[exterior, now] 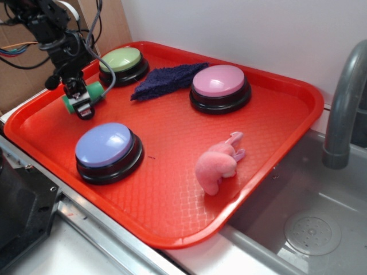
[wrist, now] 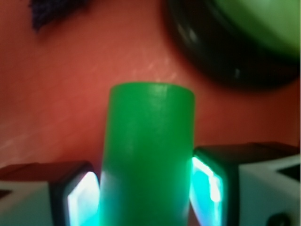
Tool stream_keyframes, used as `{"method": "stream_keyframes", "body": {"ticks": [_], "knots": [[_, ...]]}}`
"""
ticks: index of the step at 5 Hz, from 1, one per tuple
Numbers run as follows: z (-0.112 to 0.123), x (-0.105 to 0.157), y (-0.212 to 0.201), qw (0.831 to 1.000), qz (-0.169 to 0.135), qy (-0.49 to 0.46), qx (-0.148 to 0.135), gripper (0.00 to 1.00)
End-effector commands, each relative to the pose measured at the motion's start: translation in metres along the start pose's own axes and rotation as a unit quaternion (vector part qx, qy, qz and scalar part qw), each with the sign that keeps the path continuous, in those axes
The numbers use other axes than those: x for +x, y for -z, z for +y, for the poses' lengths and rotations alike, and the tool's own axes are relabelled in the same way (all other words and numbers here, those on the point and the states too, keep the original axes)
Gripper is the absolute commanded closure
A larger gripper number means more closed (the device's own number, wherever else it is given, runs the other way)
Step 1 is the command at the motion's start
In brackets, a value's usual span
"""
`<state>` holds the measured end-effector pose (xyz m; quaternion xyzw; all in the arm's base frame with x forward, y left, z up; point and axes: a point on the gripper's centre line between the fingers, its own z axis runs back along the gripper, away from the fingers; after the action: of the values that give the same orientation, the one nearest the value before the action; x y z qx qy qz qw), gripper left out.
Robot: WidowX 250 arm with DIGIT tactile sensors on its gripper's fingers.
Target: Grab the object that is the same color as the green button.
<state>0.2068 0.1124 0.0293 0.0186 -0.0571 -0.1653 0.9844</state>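
The green cylinder (exterior: 92,93) lies at the far left of the red tray (exterior: 172,143), just in front of the green button (exterior: 122,61). My gripper (exterior: 82,102) is down over it with a finger on each side. In the wrist view the cylinder (wrist: 148,155) fills the gap between the two pads (wrist: 80,197), which press against its sides. The green button's black base (wrist: 235,52) shows at the top right of that view. The cylinder seems still low at the tray surface.
A dark blue fuzzy cloth (exterior: 163,80) lies behind, between the green button and a pink button (exterior: 219,86). A purple-blue button (exterior: 108,150) stands in front of the gripper. A pink soft toy (exterior: 218,163) lies at the right. A sink and grey tap (exterior: 344,97) are to the right of the tray.
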Motion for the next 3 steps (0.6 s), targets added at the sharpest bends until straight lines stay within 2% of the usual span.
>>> {"method": "stream_keyframes", "body": {"ticks": [1, 2, 3], "knots": [[-0.028, 0.041, -0.104, 0.983, 0.051, -0.169, 0.054, 1.00], [-0.051, 0.062, -0.128, 0.984, 0.028, -0.171, 0.029, 1.00], [-0.075, 0.080, -0.150, 0.987, 0.009, -0.159, 0.024, 1.00]]}}
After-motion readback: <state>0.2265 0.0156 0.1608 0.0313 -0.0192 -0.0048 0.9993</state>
